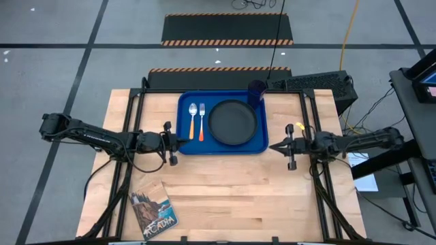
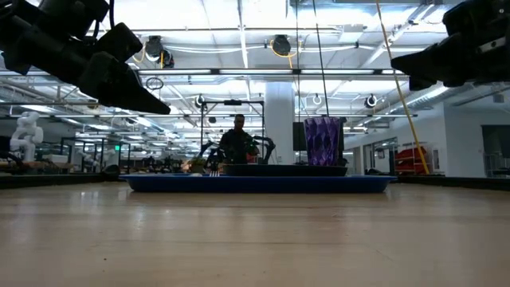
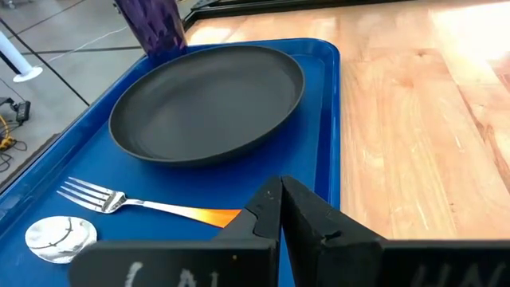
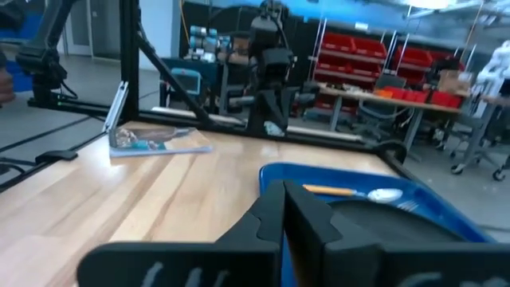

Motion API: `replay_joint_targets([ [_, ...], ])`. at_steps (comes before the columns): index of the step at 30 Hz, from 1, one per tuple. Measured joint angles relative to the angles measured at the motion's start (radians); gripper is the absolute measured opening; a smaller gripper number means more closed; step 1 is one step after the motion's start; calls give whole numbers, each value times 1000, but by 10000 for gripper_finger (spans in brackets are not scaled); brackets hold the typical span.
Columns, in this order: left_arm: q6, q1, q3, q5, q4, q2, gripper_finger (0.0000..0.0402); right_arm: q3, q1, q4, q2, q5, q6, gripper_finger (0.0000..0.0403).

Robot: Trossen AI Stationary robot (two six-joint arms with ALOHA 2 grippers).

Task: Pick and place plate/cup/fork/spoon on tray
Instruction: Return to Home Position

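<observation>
From above, the left gripper hovers with fingers pressed together and empty, just off the near-left edge of the blue tray. Ahead of its tips and slightly to the far side lie the spoon and the fork, side by side on the tray, their long axes running across the gripper's line of reach, handles toward the near edge. Beyond them sits the black plate, and the purple cup stands at the tray's far-right corner. The right gripper, likewise closed and holding nothing, hangs just off the tray's near-right corner, the plate ahead of its tips and to the far side. All four pieces appear already set on the tray; the left arm is nearer the cutlery, the right nearer the cup.
</observation>
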Motion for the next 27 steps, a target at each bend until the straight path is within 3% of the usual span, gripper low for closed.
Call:
replay_joint_targets([
  [6, 3, 0, 0, 0, 1, 0, 4, -1, -35, -88, -136, -6, -18, 0],
  [14, 7, 0, 0, 0, 20, 0, 12, -3, -133, -137, -270, -209, 42, 0],
  [21, 8, 0, 0, 39, 53, 0, 10, -3, -242, -181, -279, -233, 80, 0],
  [27, -5, 0, 0, 41, 52, 0, 5, -3, -256, -179, -279, -230, 136, 0],
])
